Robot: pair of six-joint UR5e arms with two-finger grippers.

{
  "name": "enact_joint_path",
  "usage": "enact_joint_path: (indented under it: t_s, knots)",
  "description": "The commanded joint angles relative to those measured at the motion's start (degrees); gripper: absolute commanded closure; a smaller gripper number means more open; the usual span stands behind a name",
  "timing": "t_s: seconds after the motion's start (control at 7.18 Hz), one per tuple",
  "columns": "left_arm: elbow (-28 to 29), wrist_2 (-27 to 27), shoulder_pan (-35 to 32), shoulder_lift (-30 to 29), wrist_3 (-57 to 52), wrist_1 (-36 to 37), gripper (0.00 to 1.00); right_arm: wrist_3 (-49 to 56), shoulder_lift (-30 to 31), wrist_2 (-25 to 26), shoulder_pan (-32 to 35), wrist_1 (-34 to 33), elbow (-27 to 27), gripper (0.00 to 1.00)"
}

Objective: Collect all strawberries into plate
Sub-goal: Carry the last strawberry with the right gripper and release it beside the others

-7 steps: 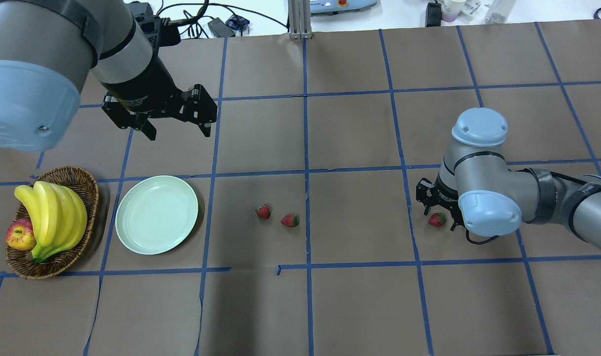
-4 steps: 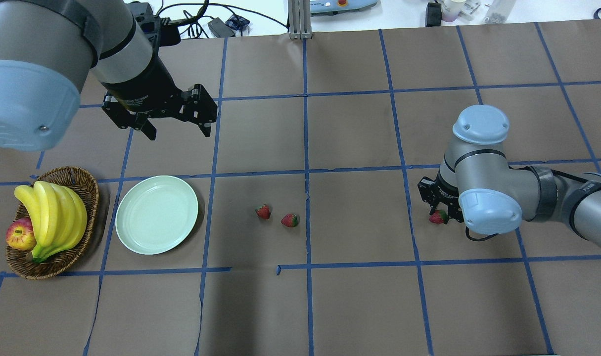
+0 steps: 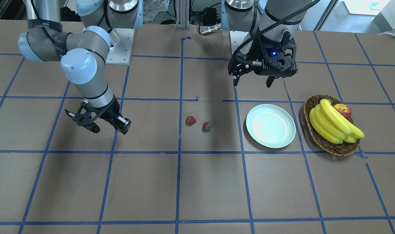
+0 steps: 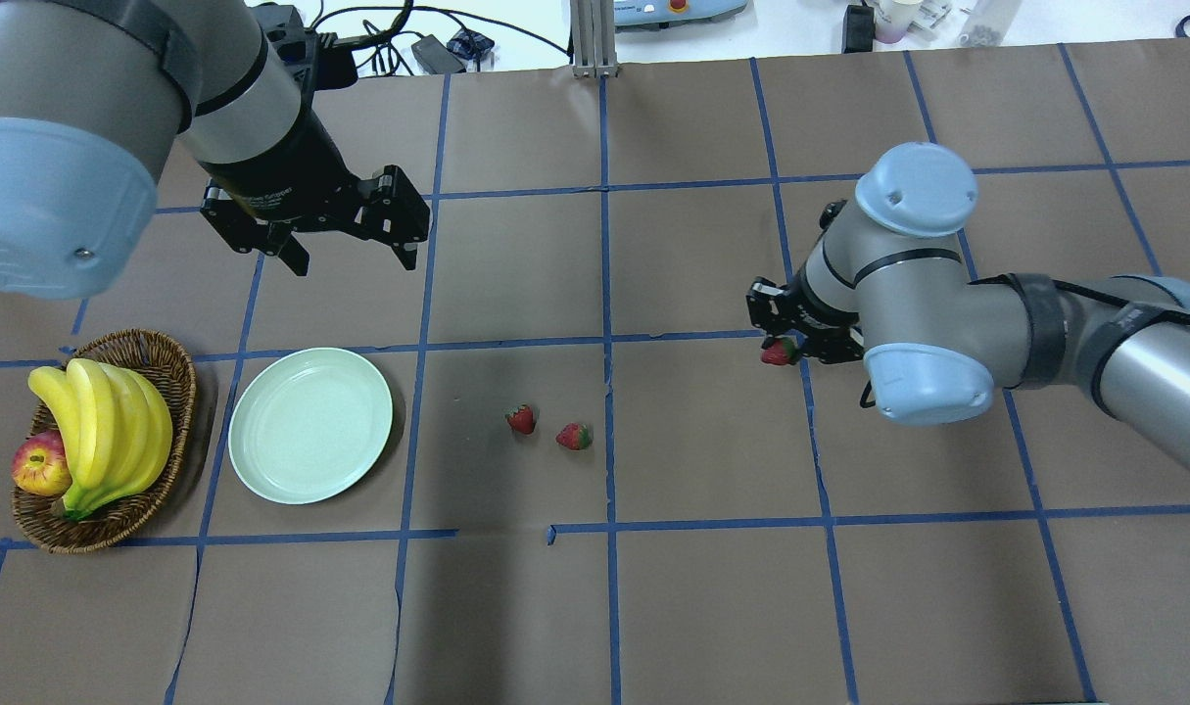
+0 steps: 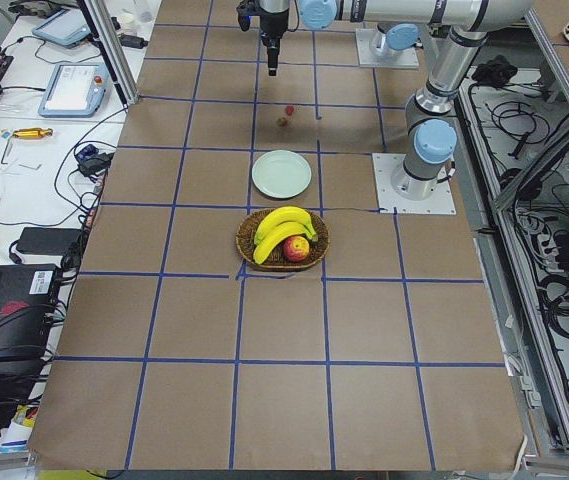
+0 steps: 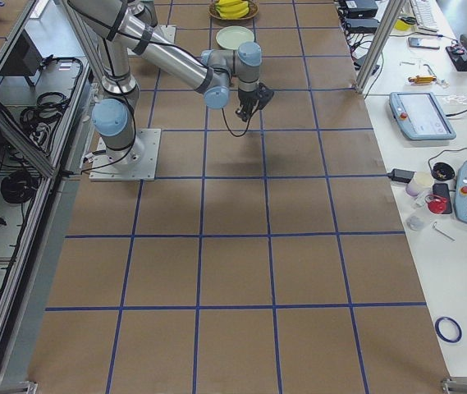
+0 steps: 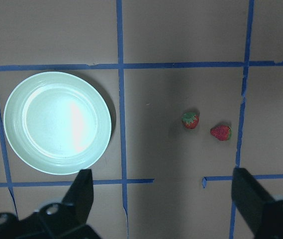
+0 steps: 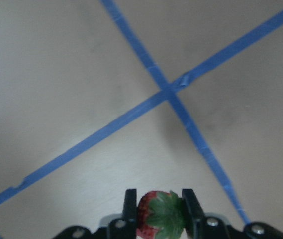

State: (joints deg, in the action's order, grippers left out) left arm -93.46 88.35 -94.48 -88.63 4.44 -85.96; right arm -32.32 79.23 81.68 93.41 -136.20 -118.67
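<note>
My right gripper (image 4: 783, 345) is shut on one strawberry (image 4: 777, 352) and holds it above the table, right of centre. The right wrist view shows the berry (image 8: 160, 215), green cap outward, between the fingers. Two more strawberries (image 4: 522, 420) (image 4: 575, 436) lie side by side on the brown table, right of the pale green plate (image 4: 310, 439), which holds nothing. My left gripper (image 4: 353, 257) is open and empty, hovering beyond the plate. The left wrist view shows the plate (image 7: 56, 122) and both loose berries (image 7: 190, 120) (image 7: 221, 132) below it.
A wicker basket (image 4: 159, 354) with bananas (image 4: 105, 421) and a red apple (image 4: 40, 463) stands just left of the plate. Blue tape lines grid the brown table. Cables and devices lie beyond the far edge.
My right gripper closed on the strawberry, lifted it off the table and carried it left and toward the far side. The left arm has not moved.
</note>
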Motion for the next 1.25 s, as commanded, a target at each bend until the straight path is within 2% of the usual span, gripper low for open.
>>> enact_joint_path:
  t_s: [0.0, 0.28, 0.42, 0.97, 1.11]
  knots:
    - [0.03, 0.15, 0.00, 0.03, -0.31, 0.00, 0.00, 0.77, -3.10, -8.01, 12.70, -7.40, 0.80, 1.00]
    - [-0.06, 0.06, 0.00, 0.03, -0.31, -0.09, 0.00, -13.48, -7.75, -9.00, 23.00, -10.93, 6.05, 1.00]
    - [0.03, -0.02, 0.00, 0.03, -0.31, -0.17, 0.00, -13.91, -10.12, -11.78, 25.48, -10.93, 8.26, 1.00]
    - [0.21, -0.02, 0.09, 0.12, -0.31, -0.35, 0.00, -14.79, -14.44, -13.12, 28.23, -10.40, 6.88, 1.00]
    - [0.03, -0.02, 0.09, 0.12, -0.31, -0.35, 0.00, -14.79, -14.63, -13.13, 28.23, -10.58, 6.79, 0.96]
